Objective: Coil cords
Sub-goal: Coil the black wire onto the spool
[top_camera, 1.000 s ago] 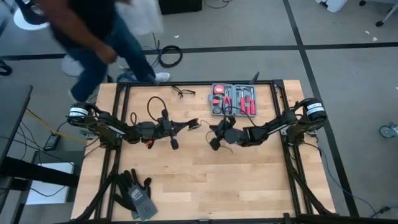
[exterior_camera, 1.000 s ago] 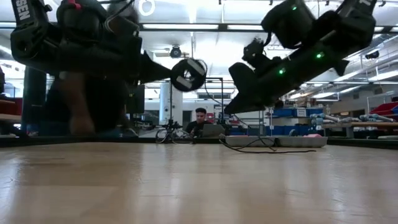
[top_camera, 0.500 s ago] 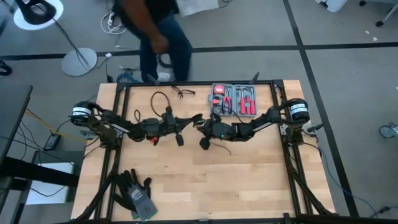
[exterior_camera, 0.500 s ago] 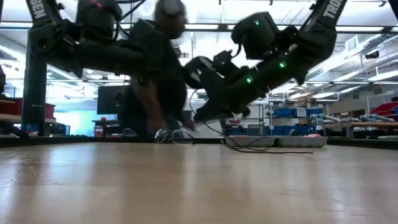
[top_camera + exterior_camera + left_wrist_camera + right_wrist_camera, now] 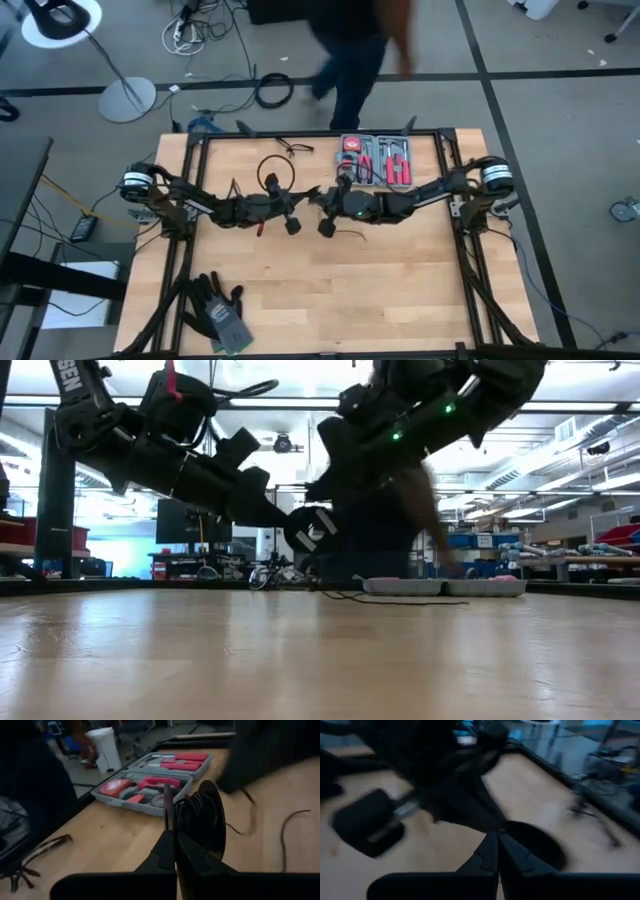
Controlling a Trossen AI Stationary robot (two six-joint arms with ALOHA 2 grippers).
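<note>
My left gripper (image 5: pixel 304 199) and my right gripper (image 5: pixel 320 198) meet tip to tip above the middle of the table. My left gripper (image 5: pixel 170 837) is shut on a small round black spool of cord, which shows a pale mark in the low view (image 5: pixel 312 530). The thin black cord (image 5: pixel 400 600) trails from there and lies slack on the wood, also in the high view (image 5: pixel 352 233). My right gripper (image 5: pixel 497 845) is shut, right beside the spool (image 5: pixel 535 847). My left gripper pinches the spool by its rim (image 5: pixel 175 815) between its two fingers, coming level from the table's left. The spool stands on edge, lifted clear of the table. My right gripper: I cannot tell whether it touches the spool or the cord.
A grey tool case (image 5: pixel 375 160) with red tools lies at the far edge. A small black glasses-like wire item (image 5: pixel 292 148) lies just left of it. Dark gloves (image 5: pixel 220 310) lie at the near left corner. A person (image 5: pixel 360 45) walks past beyond the far edge.
My right gripper has gone toward the table's left, up to my left gripper. My left gripper has gone a little to the right and down, carrying the spool lower. The person behind the table has walked from left to right.
</note>
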